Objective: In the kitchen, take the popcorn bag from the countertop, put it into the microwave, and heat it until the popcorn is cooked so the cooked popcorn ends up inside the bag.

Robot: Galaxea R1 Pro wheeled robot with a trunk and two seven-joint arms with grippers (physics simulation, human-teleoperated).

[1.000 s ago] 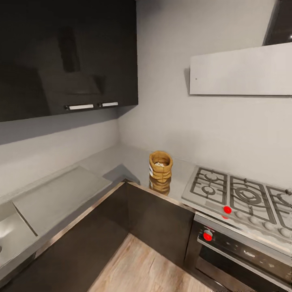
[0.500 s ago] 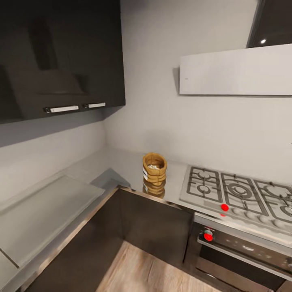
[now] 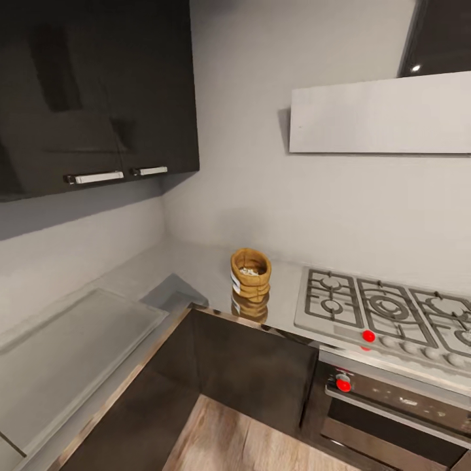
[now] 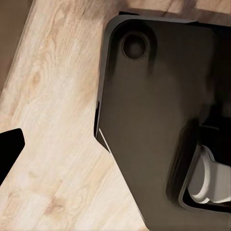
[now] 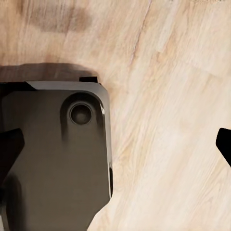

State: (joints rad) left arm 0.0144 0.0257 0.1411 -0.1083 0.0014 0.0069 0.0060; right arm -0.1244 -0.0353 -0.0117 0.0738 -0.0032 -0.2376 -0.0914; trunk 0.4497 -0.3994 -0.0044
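Standing upright on the worktop (image 3: 196,265) near the inner corner, just beside the gas hob (image 3: 386,311): the popcorn bag (image 3: 250,273), a small tan sack of coarse cloth-like weave with a thick rolled rim, a white label on its side, and pale kernels (image 3: 248,269) heaped in its open mouth. Mirrored faintly in the brushed steel beneath it, which reads smooth, flat and slightly glossy. Farther out, dark grey grates and red-dotted knobs on the hob, an oven (image 3: 392,412) with a long bar handle below, glossy dark cabinet fronts, a white slanted hood (image 3: 379,114) above, pale grey walls, and a light wood-grain floor (image 3: 242,438).

Judging by the layout, in the approach step: bag untouched, nothing lifted. Next move likely calls for closing in on the corner, raising an arm over the worktop edge, and taking the sack round its soft body below the rim, kept upright so no kernels spill.

Looking down in both wrist views at the floor and the dark rounded base (image 4: 159,120) of the robot. Left hand (image 4: 7,151): one dark fingertip at the frame edge, state impossible to tell. Right hand (image 5: 118,144): dark tips at opposite edges, spread wide, released, grasping nothing.
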